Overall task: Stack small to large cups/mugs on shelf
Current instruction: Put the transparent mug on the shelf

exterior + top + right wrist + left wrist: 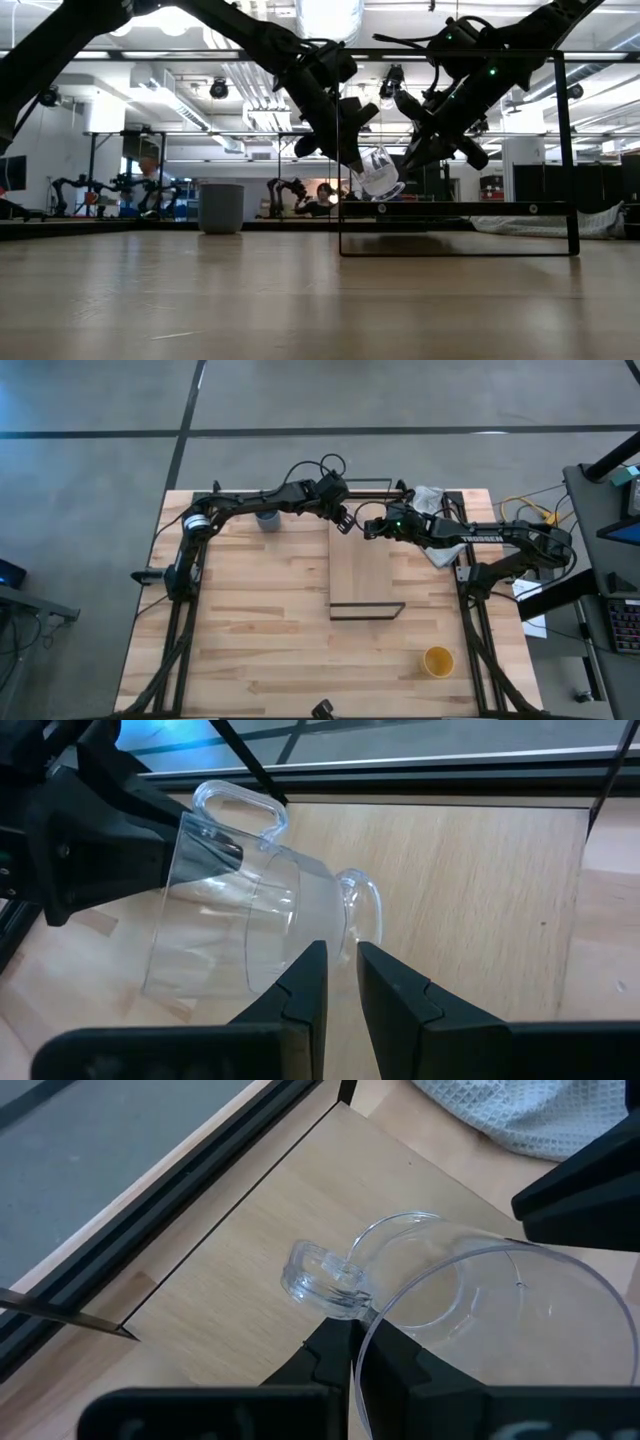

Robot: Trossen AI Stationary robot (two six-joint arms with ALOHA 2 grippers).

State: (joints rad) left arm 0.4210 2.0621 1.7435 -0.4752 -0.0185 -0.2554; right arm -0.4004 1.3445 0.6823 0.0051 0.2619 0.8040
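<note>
A clear glass mug with a handle (378,176) hangs tilted just above the far end of the light-wood shelf (362,575). My left gripper (345,517) is shut on its rim. My right gripper (369,529) hovers right beside the mug, over the shelf. Its fingers (342,970) are only a narrow gap apart, empty, and point at the mug's base end. The blue-grey cup (267,518) stands on the tabletop at the far left, also in the low view (221,208). The yellow-orange cup (438,660) stands near the front right. My left gripper pinches the mug's wall at its rim (362,1342), one finger inside the mug and one outside. The fingers slant down from the table's left. The mug is tilted, with its open end toward the gripper and its handle (238,804) up. It looks clear of the shelf.
A white cloth (432,500) lies at the far right, beside the shelf and under my right arm. The shelf's black wire frame (565,150) stands up at its short ends. Bare planked tabletop (260,630) spreads across the near left.
</note>
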